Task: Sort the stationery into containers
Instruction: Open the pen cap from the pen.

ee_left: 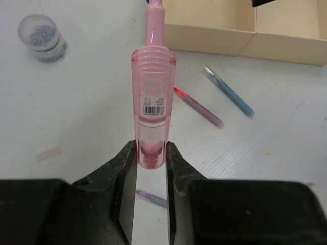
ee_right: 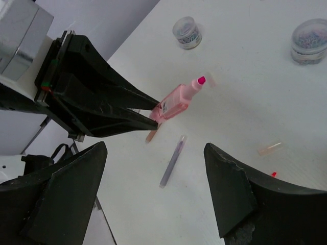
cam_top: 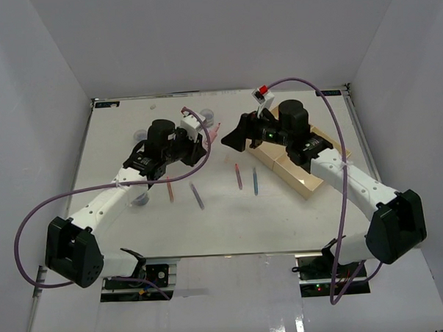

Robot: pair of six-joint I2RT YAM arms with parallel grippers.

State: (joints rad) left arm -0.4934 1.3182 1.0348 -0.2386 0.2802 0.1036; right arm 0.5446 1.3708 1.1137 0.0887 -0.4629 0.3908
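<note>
Two robot arms, the left arm [cam_top: 98, 204] and the right arm [cam_top: 354, 181], are built of smooth white tubular links joined by chunky black housings. Each ends in a rounded black base block [cam_top: 72, 252]. A thin purple cable [cam_top: 300, 79] trails along each arm (the right arm's makes a tall loop). A small white camera box [cam_top: 194, 123] sits at each wrist; the right one bears a red tag [cam_top: 262, 90]. The left gripper [ee_left: 150, 150] has matt black fingers with flat inner faces. The right gripper [ee_right: 153, 148] has broad, tapering black fingers with rough edges.
</note>
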